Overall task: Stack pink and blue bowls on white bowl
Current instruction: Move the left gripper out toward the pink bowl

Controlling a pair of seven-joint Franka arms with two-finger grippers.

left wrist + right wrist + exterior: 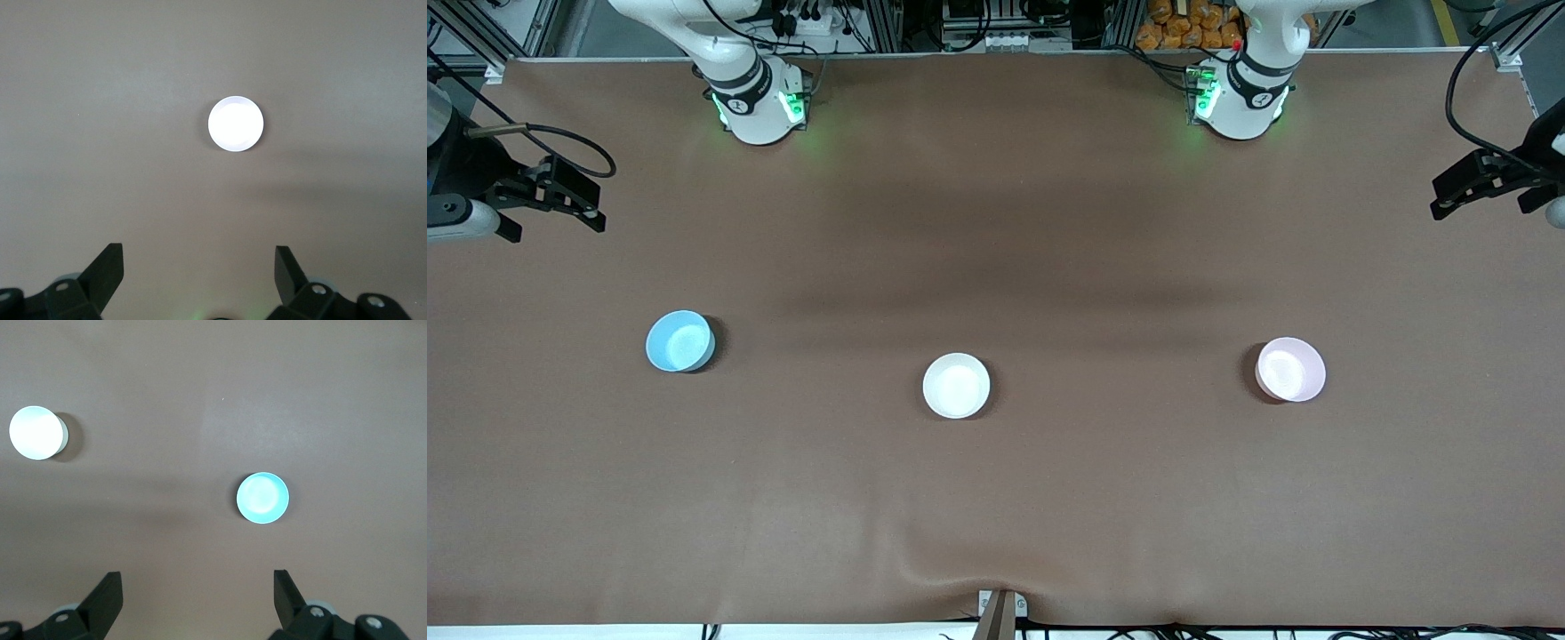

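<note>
Both grippers, left (pixel 1449 200) and right (pixel 583 206), hung wide, empty, over the counter (pixel 996 498) ends. White bowl (pixel 956 385) sat center; blue bowl (pixel 679 340) at nine o'clock, pink bowl (pixel 1290 369) at three, spaced for separate reach.

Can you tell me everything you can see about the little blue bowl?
The blue bowl is small, round and plain, a light sky-blue that looks like smooth plastic. It stands upright on the brown table with its open side up, and it is empty. It sits alone toward the right arm's end of the table, apart from the white bowl in the middle. Nothing touches it but the table, and no gripper is near it.
</note>
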